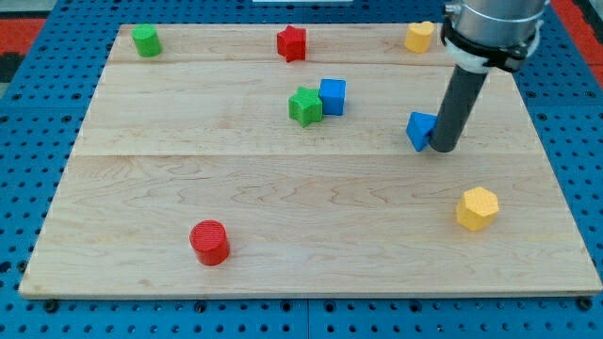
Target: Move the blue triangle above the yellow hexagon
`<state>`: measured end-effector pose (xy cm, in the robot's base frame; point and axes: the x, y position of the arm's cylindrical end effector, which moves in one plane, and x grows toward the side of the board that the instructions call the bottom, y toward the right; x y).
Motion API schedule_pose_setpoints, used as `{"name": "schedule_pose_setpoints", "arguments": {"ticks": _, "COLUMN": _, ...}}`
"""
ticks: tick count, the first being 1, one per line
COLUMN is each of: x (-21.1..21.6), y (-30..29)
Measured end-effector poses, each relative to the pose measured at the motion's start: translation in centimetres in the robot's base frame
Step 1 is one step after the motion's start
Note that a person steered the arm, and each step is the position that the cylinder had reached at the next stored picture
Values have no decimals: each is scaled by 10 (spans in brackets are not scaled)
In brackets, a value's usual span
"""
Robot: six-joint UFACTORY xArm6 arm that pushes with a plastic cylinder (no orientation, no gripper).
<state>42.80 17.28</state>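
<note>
here, blue triangle [420, 130], partly hidden, touching my tip [444, 149]
</note>
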Motion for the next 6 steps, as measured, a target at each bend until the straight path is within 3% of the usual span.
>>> {"name": "schedule_pose_setpoints", "arguments": {"ticks": 1, "x": 20, "y": 9}}
{"name": "schedule_pose_setpoints", "arguments": {"ticks": 2, "x": 35, "y": -51}}
{"name": "schedule_pose_setpoints", "arguments": {"ticks": 3, "x": -6, "y": -65}}
{"name": "schedule_pose_setpoints", "arguments": {"ticks": 5, "x": -15, "y": -4}}
{"name": "schedule_pose_setpoints", "arguments": {"ticks": 6, "x": -28, "y": -65}}
